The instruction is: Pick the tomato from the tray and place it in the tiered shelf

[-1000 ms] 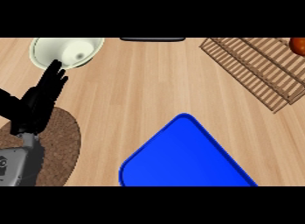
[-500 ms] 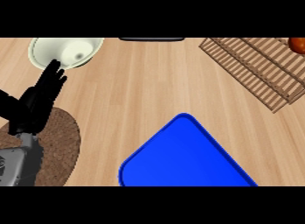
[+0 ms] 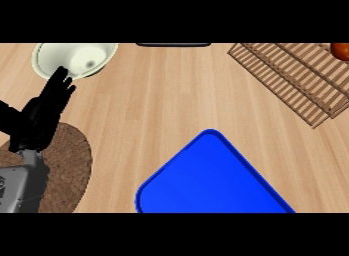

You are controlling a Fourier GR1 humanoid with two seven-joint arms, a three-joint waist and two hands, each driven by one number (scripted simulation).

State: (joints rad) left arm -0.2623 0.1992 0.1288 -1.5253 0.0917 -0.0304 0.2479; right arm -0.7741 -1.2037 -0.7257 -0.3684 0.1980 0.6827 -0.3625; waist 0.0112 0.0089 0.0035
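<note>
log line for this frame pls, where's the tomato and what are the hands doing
tomato: on tiered shelf, top right | tray: no tomato on it | left hand: open, resting at left | right hand: not in view

Surfaces and finishes on your counter

You have a pale wood-grain counter [image 3: 169, 100], smooth and matt; a slatted shelf [image 3: 295, 80] of light, unvarnished-looking wood; a tray [image 3: 214, 180] in saturated blue, smooth like plastic with a faint sheen along its rim; a cream bowl [image 3: 73, 57], glazed-looking with a soft gloss; a round brown mat [image 3: 66, 165] with a coarse woven texture; a glossy red tomato [image 3: 347, 51]; your left hand [image 3: 37, 117] in matt black.
</note>
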